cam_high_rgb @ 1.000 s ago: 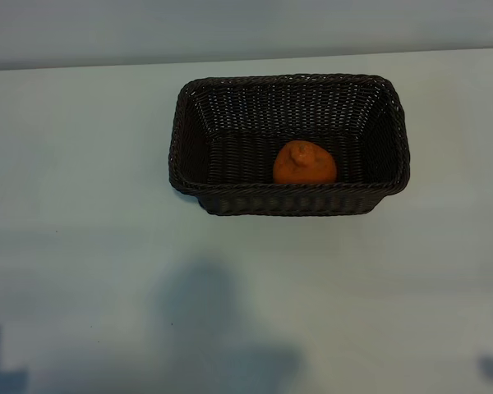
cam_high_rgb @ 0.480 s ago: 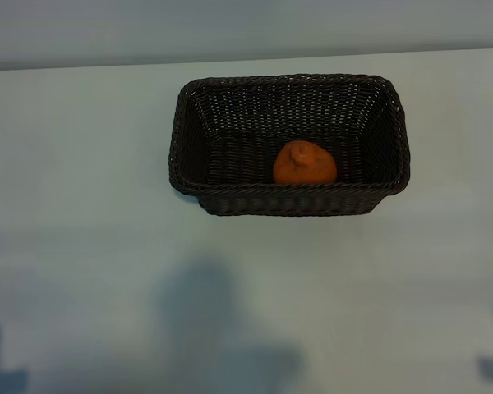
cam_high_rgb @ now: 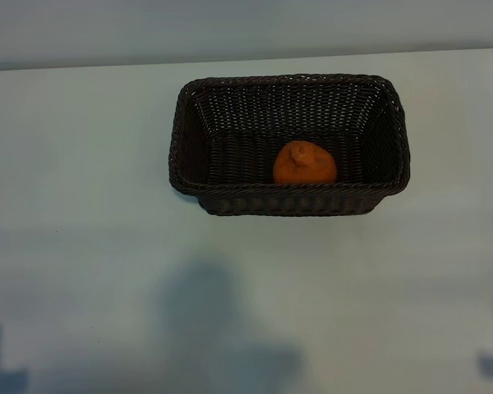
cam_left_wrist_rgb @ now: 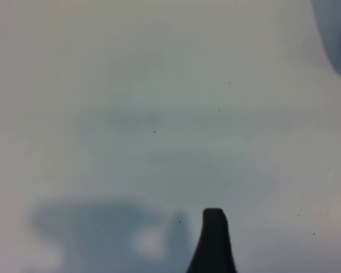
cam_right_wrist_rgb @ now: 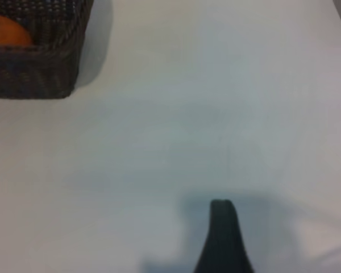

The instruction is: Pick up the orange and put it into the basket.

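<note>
The left gripper [cam_left_wrist_rgb: 213,242] hangs released over bare table [cam_high_rgb: 82,164], holding nothing. Whether the right gripper [cam_right_wrist_rgb: 221,239] is open or shut, I cannot tell. Farther off, the orange [cam_high_rgb: 304,164] lies in the basket [cam_high_rgb: 287,199], against its near wall. It looks light, firm and dimpled: take it across the middle. Only the wicker walls crowd it.

Bright orange with dimpled skin on the orange [cam_high_rgb: 304,164], set against the dark-brown woven wicker of the basket [cam_high_rgb: 289,199], its weave running in fine tight rows under a braided rim. Pale grey-white, plain and unpatterned, across the table [cam_high_rgb: 82,164], mottled only by soft blue-grey shadows. Black on 1 fingertip [cam_left_wrist_rgb: 213,242] seen from each wrist.
</note>
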